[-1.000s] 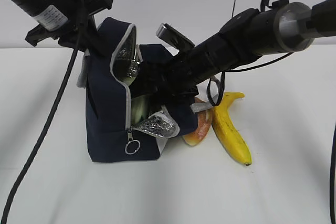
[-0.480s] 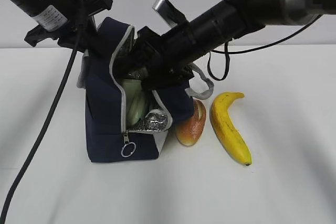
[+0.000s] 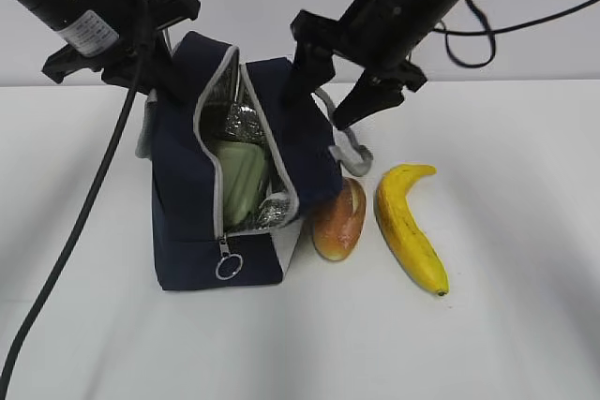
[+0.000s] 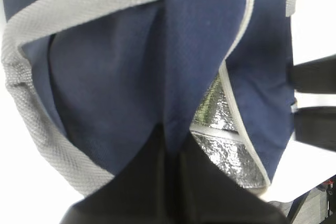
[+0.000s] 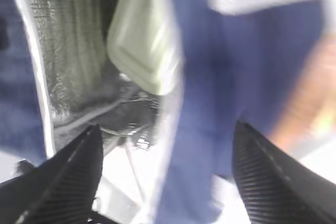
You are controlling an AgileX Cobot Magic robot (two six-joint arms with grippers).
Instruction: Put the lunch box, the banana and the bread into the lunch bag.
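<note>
The navy lunch bag (image 3: 187, 231) stands upright with its zipper undone and its foil lining showing. Inside it rests the lunch box (image 3: 239, 180), green lid (image 5: 142, 45) facing outward. My left gripper (image 3: 161, 77) is shut on the bag's top edge, pinching navy fabric (image 4: 170, 145). Above the bag's right wall, my right gripper (image 3: 326, 105) hangs open with nothing in it; in the right wrist view that gripper (image 5: 168, 150) straddles the navy wall. To the right of the bag on the table lies the bread (image 3: 339, 222), and beyond it the banana (image 3: 410, 227).
A grey handle (image 3: 349, 147) droops over the bag's right side, just above the bread. A ring pull (image 3: 226, 269) dangles at the bottom of the zipper. White table extends in front and to the right of the banana.
My right gripper has come up and out of the bag, open, leaving the lunch box inside. The bag has straightened up. The left gripper has kept its hold.
</note>
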